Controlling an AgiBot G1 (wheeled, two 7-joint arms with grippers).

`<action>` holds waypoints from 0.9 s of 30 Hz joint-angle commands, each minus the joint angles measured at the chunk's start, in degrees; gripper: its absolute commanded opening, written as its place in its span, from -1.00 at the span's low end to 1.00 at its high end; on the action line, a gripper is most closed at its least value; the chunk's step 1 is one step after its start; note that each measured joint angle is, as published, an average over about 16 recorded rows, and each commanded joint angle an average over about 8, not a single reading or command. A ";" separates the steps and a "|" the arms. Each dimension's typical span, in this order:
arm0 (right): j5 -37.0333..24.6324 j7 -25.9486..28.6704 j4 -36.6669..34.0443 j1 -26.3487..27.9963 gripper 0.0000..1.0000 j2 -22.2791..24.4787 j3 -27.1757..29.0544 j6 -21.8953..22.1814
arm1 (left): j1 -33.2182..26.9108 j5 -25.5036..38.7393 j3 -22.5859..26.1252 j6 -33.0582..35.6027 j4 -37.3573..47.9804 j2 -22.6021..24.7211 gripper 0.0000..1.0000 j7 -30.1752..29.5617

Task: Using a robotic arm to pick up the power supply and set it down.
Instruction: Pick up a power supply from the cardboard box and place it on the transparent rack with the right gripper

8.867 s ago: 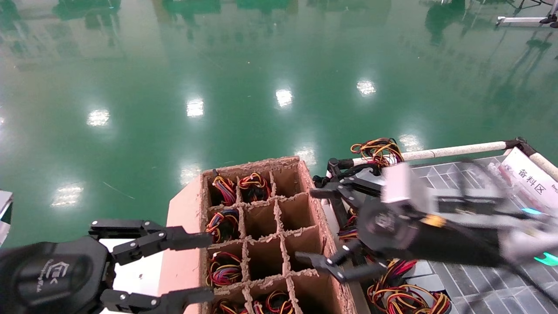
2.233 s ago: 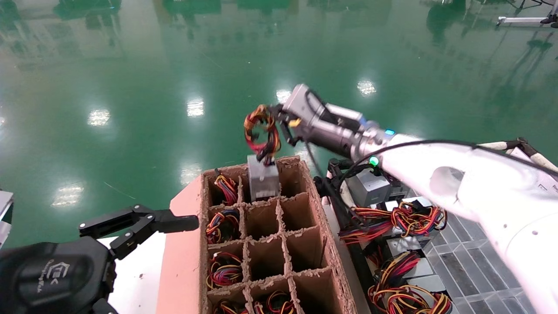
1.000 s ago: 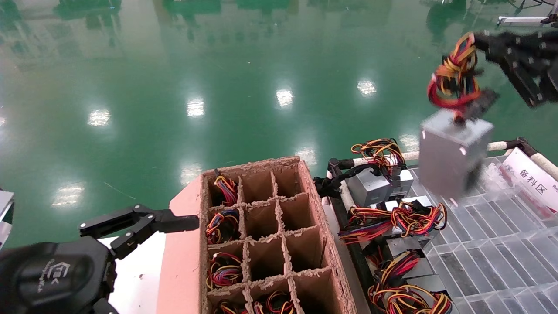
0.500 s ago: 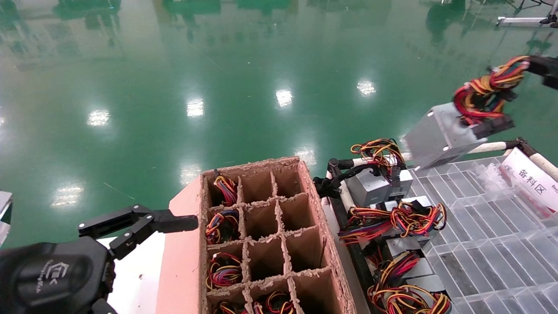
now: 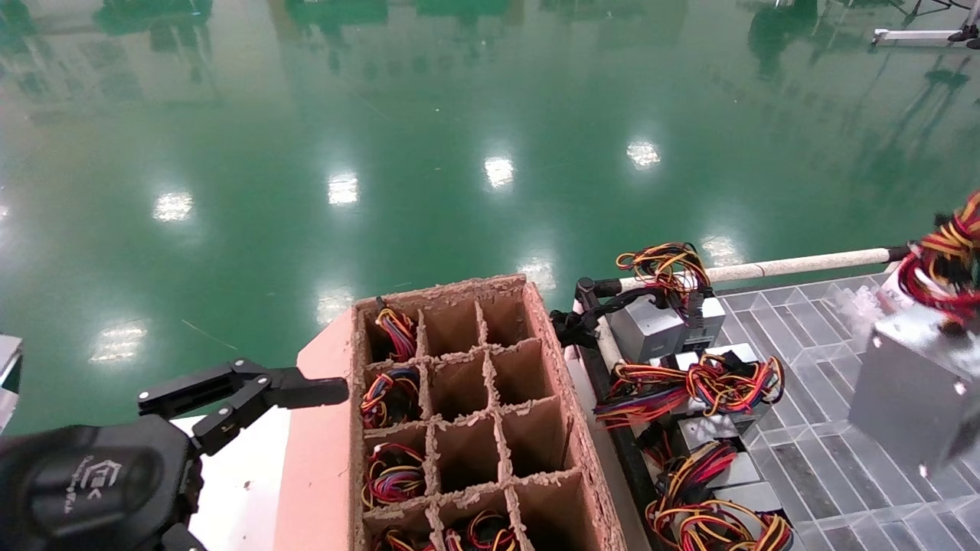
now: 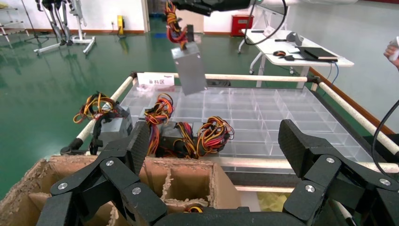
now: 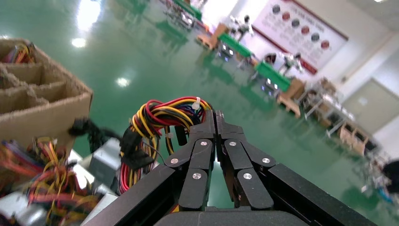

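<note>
Hanging power supply (image 5: 907,398) by wire bundle (image 7: 157,117) below right pincer (image 7: 215,117), fingers clamped on wires, over clear tray (image 5: 804,344). Pick-up done; set-down remaining. Left pincer (image 6: 211,155) idling agape beside cardboard crate (image 5: 459,413).

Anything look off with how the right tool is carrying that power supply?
Yes. The right tool is shut on the wire bundle, not the casing, so the power supply dangles tilted above the clear tray. The left tool waits open beside the cardboard crate.
</note>
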 commanded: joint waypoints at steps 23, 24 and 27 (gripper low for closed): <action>6.35 -0.28 -0.23 -14.09 -1.00 -0.94 2.09 1.24 | 0.00 -0.01 0.01 0.00 0.00 0.00 1.00 0.00; 6.29 -0.14 -0.26 -14.23 -1.00 -1.21 2.01 1.29 | 0.00 -0.01 0.01 0.00 0.00 0.00 1.00 0.00; 6.22 0.34 -0.41 -14.78 -1.00 -1.91 1.85 1.27 | 0.00 -0.01 0.01 0.00 0.00 0.00 1.00 0.00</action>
